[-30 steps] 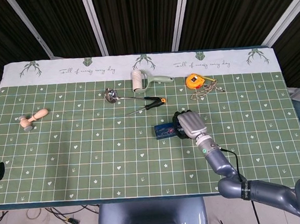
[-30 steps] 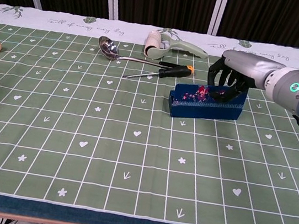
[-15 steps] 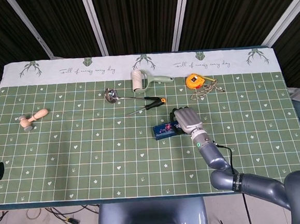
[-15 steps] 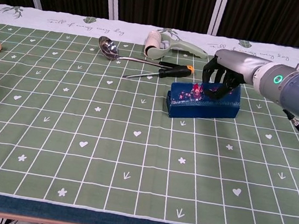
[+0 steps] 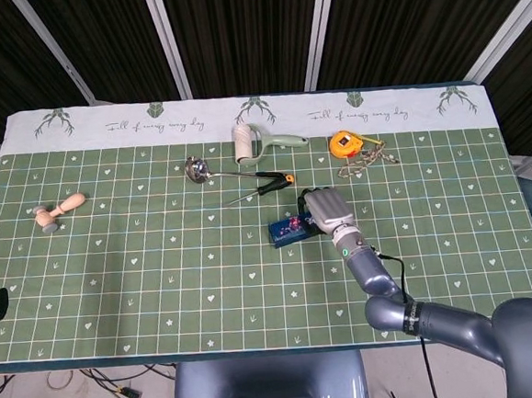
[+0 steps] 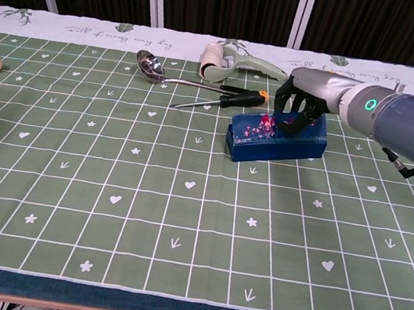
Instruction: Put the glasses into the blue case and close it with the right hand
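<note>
Case [image 6: 275, 140] sits near the middle of the green table [image 5: 160, 263], blue with a red and pink flower print on its lid. It looks closed now. Right hand [image 6: 300, 106] rests on top of the case, with its dark fingers [image 6: 292, 122] curled down onto the lid, pressing it. I cannot see the glasses. Just behind the case lie a screwdriver [image 6: 222, 99] and a spoon [image 6: 157, 72]. A lint roller [image 5: 252, 140] is further back, and a yellow tape measure [image 5: 345, 143] is to its right. A wooden thing [image 5: 58, 211] lies far off on the left. Left hand is just in sight at the left edge.
</note>
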Controlling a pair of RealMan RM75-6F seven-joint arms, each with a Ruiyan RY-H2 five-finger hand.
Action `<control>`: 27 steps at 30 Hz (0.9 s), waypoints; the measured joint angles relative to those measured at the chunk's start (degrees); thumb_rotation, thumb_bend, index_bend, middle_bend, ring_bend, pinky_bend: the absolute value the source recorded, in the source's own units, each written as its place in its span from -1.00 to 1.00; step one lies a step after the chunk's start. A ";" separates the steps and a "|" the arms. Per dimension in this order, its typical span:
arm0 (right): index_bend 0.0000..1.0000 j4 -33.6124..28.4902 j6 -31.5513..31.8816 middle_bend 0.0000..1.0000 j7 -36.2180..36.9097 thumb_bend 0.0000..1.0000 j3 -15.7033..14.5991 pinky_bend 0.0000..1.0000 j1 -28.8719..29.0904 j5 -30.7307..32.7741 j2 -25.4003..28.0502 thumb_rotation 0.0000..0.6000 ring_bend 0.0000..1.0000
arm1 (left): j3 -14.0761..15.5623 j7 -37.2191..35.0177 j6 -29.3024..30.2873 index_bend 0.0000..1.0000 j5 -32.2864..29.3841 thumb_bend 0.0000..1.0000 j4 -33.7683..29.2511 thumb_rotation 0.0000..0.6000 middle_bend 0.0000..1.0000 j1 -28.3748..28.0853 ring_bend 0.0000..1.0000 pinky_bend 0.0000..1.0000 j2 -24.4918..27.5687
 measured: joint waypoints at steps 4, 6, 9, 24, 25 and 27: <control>-0.75 -0.21 0.53 -0.43 -0.53 -0.31 -0.03 -0.33 0.56 0.40 -0.03 1.00 -0.37 | 0.01 0.07 0.00 -0.70 -0.01 -0.25 0.00 1.00 -0.99 -0.01 -1.00 -1.00 -0.04; -0.77 -0.33 1.21 -0.44 -0.81 -0.36 0.01 -0.33 0.81 0.47 -0.16 1.00 -0.38 | 0.00 0.06 0.03 -0.70 0.02 -0.25 0.04 1.00 -0.99 -0.01 -1.00 -1.00 -0.07; -0.78 -0.97 1.89 -0.45 -0.90 -0.37 0.20 -0.33 1.03 0.58 -0.12 1.00 -0.39 | 0.01 0.06 0.06 -0.70 -0.01 -0.25 0.16 1.00 -0.99 0.01 -1.00 -1.00 -0.14; -0.79 -10.66 4.76 -0.51 0.76 -0.48 -0.53 -0.34 -1.76 -0.90 6.70 1.00 -0.42 | 0.06 -0.04 0.21 -0.70 0.22 -0.25 0.43 1.00 -0.99 0.06 -1.00 -1.00 -0.23; -0.83 -11.72 5.20 -0.52 1.07 -0.49 -0.71 -0.34 -2.30 -1.32 7.49 1.00 -0.43 | 0.07 -0.04 0.26 -0.70 0.26 -0.25 0.46 1.00 -0.99 0.06 -1.00 -1.00 -0.26; -0.89 -14.37 6.71 -0.55 2.17 -0.52 -1.18 -0.35 -3.91 -2.80 9.50 1.00 -0.45 | 0.07 -0.03 0.33 -0.70 0.32 -0.25 0.49 1.00 -0.99 0.08 -1.00 -1.00 -0.31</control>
